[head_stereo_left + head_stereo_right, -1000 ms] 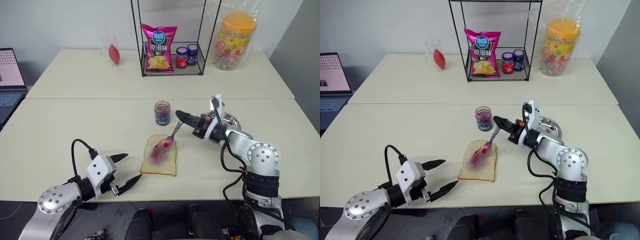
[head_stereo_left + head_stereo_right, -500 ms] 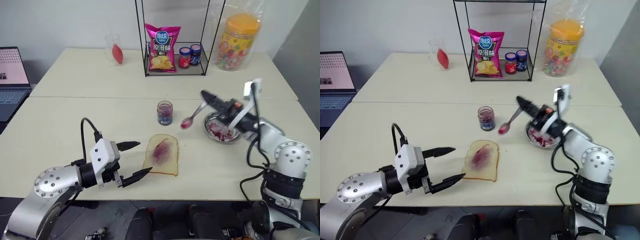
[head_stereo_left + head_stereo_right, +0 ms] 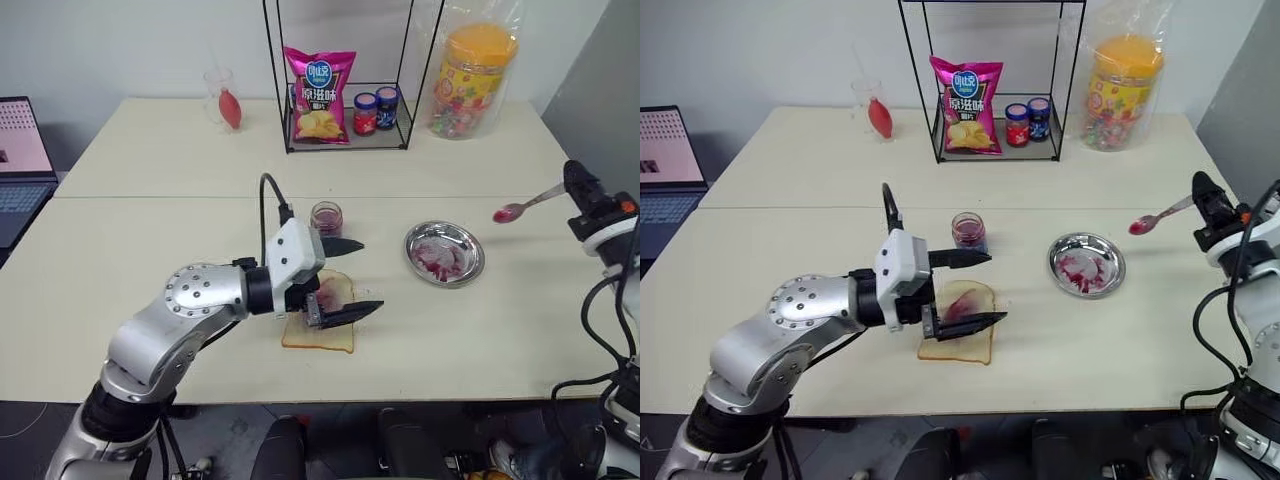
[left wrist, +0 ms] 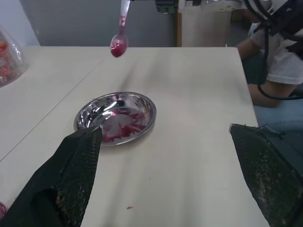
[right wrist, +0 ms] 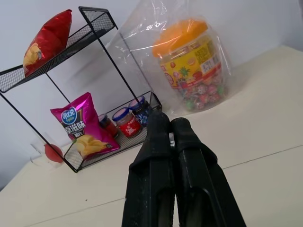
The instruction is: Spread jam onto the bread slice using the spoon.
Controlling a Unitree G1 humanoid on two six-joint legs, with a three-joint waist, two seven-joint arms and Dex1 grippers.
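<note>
Silver metal, its bowl stained red-purple, the spoon point(image 3: 527, 205) hangs in the air out past the round steel plate point(image 3: 445, 253), toward the right edge of the worktop point(image 3: 150, 250). The right pincer point(image 3: 1202, 197) has its two black fingers pressed together on the spoon's handle, with the bowl pointing back toward the middle of the worktop. In the right wrist view those fingers point(image 5: 161, 156) lie side by side with no gap between them.

The bread slice point(image 3: 958, 323) lies near the front edge of the worktop, about midway along it, with a purple jam smear at its centre. The left pincer point(image 3: 350, 277) hovers above it with its fingers wide apart and nothing between them, one finger over the far end of the slice and the other over its near end. In the left wrist view these fingers point(image 4: 71, 179) stand far apart, with the plate and the raised spoon beyond them.

The jam point(image 3: 967, 231) sits in its small clear jar just behind the bread, close to the left pincer's far finger. The plate, smeared with red, lies to the right of the jar and bread.

At the back edge a black wire rack point(image 3: 340, 100) holds a pink crisp bag point(image 3: 318, 95) and three small labelled jars point(image 3: 374, 110). Beside it is a tub with an orange lid point(image 3: 472, 80).
</note>
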